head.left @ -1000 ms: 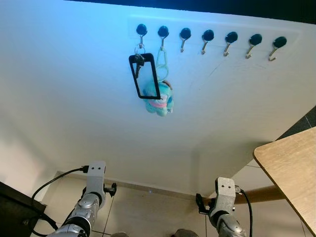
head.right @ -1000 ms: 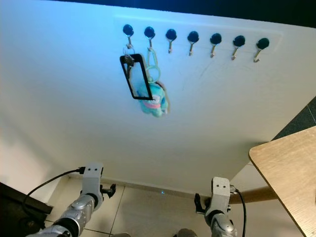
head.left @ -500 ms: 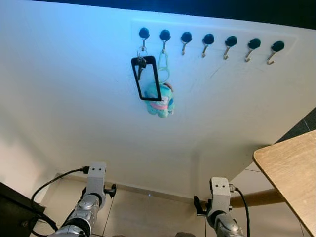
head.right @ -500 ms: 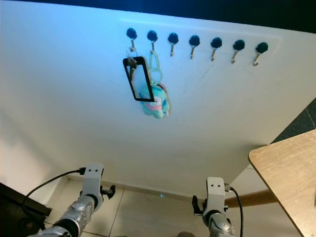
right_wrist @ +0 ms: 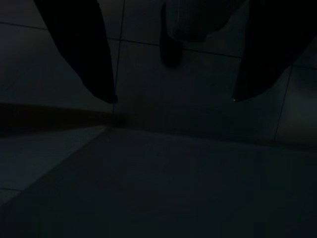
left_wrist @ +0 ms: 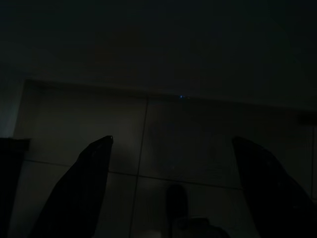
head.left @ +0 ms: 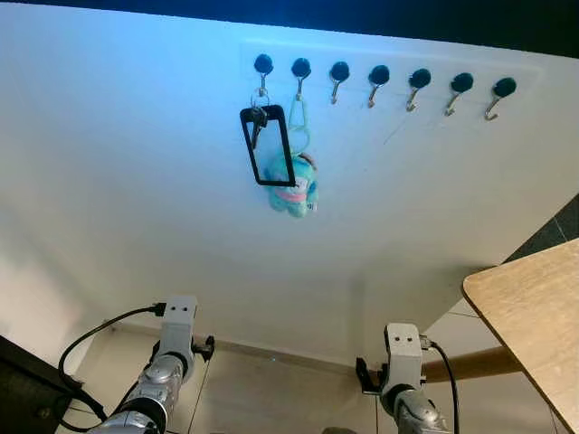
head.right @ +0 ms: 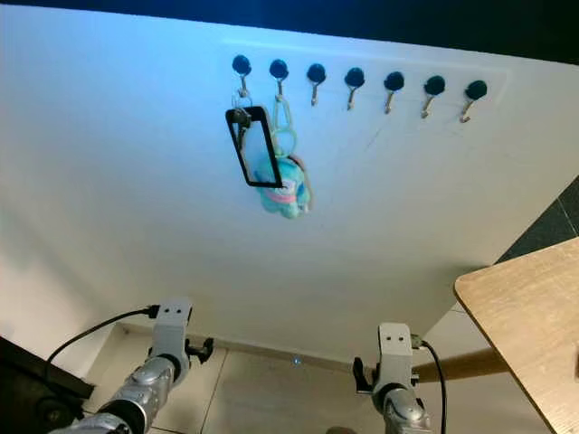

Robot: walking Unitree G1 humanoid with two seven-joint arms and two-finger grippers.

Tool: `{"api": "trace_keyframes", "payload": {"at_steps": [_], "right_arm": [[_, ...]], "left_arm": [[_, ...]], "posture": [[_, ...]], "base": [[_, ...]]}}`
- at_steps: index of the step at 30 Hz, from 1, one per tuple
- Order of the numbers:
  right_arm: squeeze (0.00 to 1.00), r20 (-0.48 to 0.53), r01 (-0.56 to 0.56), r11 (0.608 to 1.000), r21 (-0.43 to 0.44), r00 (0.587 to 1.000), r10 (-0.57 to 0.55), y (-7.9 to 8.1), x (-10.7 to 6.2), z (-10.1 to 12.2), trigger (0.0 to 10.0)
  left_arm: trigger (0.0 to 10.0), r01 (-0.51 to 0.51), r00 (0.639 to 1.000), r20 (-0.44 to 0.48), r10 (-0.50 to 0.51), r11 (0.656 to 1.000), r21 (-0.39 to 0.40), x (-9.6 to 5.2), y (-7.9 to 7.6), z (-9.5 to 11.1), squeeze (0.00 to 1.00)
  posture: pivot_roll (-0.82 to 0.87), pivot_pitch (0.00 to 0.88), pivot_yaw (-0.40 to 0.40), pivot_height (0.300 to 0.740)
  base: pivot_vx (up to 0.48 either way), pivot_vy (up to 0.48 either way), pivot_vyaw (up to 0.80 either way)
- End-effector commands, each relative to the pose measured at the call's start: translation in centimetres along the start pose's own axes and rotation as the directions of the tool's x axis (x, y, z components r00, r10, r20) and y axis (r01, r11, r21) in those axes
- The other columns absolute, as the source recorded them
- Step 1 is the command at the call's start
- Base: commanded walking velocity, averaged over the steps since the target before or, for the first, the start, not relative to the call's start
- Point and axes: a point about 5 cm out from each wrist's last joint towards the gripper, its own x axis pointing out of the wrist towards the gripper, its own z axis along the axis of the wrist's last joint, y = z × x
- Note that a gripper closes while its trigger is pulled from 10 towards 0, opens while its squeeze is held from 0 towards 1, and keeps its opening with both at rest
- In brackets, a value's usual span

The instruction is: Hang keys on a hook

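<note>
— What is seen on the wall (head.left: 136,181) apart from the row at the top?

— A turquoise plush toy (head.left: 291,185) with a pink band is seen hanging flat against the white surface, suspended by a pale green loop (head.left: 298,113).

— And lower down?

— A tiled floor (head.left: 271,384) is met at the wall's foot, with a skirting strip along the joint. A wooden tabletop (head.left: 534,316) is seen at the right edge, with a rounded wooden leg (head.left: 470,363) below it. A dark object (head.left: 27,389) is seen at the lower left corner; its kind cannot be told.
</note>
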Motion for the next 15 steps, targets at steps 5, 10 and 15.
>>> {"api": "trace_keyframes", "payload": {"at_steps": [5,10,15], "right_arm": [[0.0,-0.02,0.07,0.991,0.112,0.997,-0.068,-0.9,-0.1,-0.4,10.0],[0.0,-0.051,0.108,0.974,0.198,0.994,-0.1,-1.5,0.1,-0.1,10.0],[0.0,-0.05,0.104,0.978,0.183,0.994,-0.097,-1.5,0.2,0.1,10.0]], "left_arm": [[10.0,-0.025,0.999,-0.038,0.025,1.0,-0.001,0.0,0.2,-0.5,0.0],[10.0,-0.029,0.999,-0.028,0.027,0.996,-0.09,0.2,0.2,0.3,0.0],[10.0,-0.021,0.999,-0.029,0.02,1.0,-0.015,0.3,0.2,0.7,0.0]], "posture": [[0.03,0.03,-0.014,0.74],[0.03,0.035,-0.008,0.74],[0.04,0.019,-0.007,0.74]], "base": [[0.0,0.0,0.0],[0.0,0.0,0.0],[0.0,0.0,0.0]]}}
